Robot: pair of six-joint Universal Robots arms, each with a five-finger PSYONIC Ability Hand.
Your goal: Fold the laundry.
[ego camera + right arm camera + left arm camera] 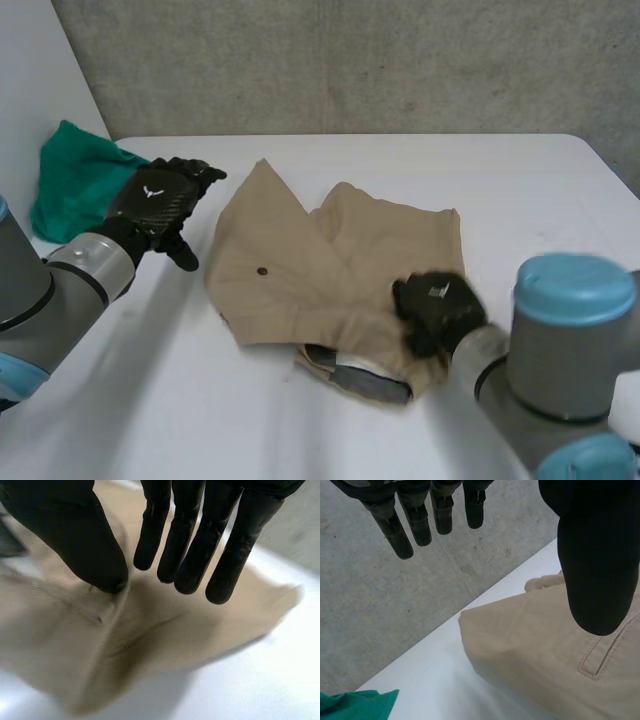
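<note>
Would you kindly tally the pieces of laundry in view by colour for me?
Tan: 1, the tan garment, lying partly folded on the table
Green: 1, the green cloth, at the table's left edge
Total: 2

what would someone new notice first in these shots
The tan garment lies partly folded in the middle of the white table. The right hand is open over the part of it nearest the robot, by the waistband. The left hand is open beside the garment's left edge, with a green cloth bunched at the table's far left corner.
</note>
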